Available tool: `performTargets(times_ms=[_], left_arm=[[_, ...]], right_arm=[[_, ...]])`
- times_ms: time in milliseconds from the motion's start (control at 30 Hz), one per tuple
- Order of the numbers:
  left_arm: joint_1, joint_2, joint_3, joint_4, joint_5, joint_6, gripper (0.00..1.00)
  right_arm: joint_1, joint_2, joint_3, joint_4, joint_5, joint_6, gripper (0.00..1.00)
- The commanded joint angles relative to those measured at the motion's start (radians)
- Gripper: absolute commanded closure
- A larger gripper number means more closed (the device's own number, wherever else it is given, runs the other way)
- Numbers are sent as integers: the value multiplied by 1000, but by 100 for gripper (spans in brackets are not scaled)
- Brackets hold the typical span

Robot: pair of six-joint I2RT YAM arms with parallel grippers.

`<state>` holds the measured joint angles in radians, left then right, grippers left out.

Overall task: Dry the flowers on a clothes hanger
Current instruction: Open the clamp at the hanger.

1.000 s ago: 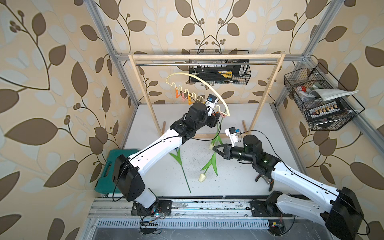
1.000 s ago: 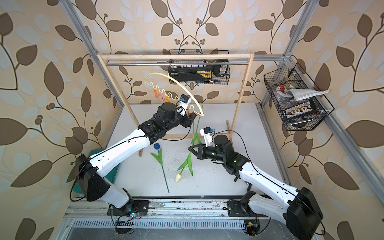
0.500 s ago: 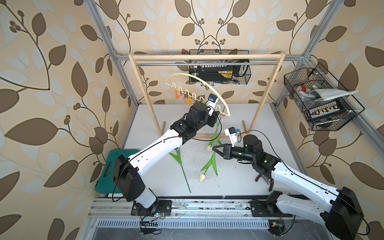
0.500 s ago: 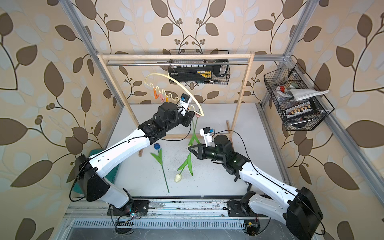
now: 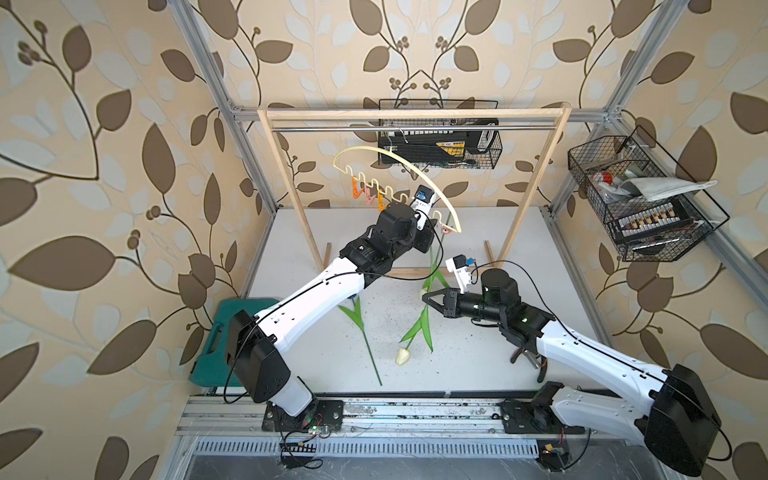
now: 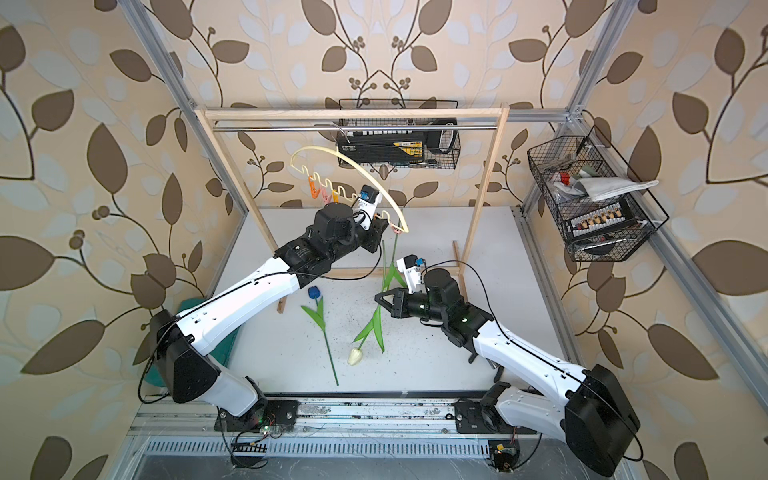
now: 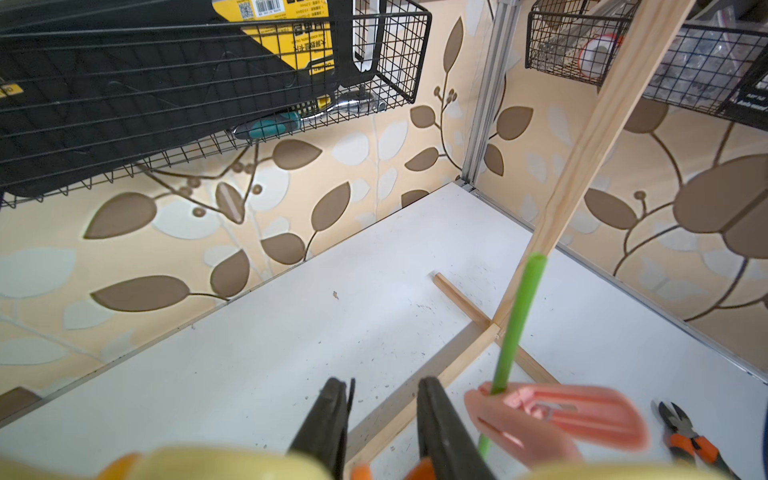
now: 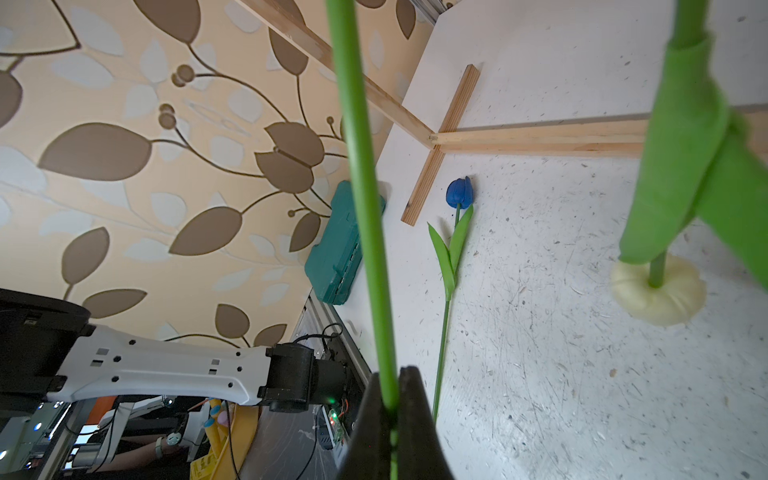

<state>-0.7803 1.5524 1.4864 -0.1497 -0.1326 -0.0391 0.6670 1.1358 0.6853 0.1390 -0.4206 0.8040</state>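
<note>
Stems (image 8: 365, 208), thin and green, are being gripped: 1 by the clenched right hand (image 8: 392, 374), 1 by a pink clip (image 7: 557, 415); left hand (image 7: 384, 380) parted.

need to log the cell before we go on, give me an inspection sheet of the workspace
surface: white tabletop, speckled with dark flecks
job's things: clothes hanger hangs from the rack's metal rod; cream tulip hangs head down, its stem apparently in the pink clip; blue tulip lies on the table
clutter: green case beside the left arm's base; orange-handled pliers on the table
grippers: right gripper shut on a second green stem; left gripper by the hanger, jaws apart, something orange between them, grip cannot be told
cables: black cable arcs above the right wrist
surroundings: wire basket on the back wall, another on the side wall; leaf wallpaper
</note>
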Motion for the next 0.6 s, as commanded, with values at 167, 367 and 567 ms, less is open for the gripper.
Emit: performTargets(times_ms=[167, 367, 567], left_arm=[[-7, 3, 56, -15, -1, -43, 71], [4, -6, 80, -47, 32, -104, 71], [16, -19, 81, -65, 68, -161, 76]], right_arm=[[-3, 16, 34, 20, -2, 3, 100], [-17, 74, 48, 102, 20, 61, 100], [-21, 137, 91, 185, 5, 125, 100]])
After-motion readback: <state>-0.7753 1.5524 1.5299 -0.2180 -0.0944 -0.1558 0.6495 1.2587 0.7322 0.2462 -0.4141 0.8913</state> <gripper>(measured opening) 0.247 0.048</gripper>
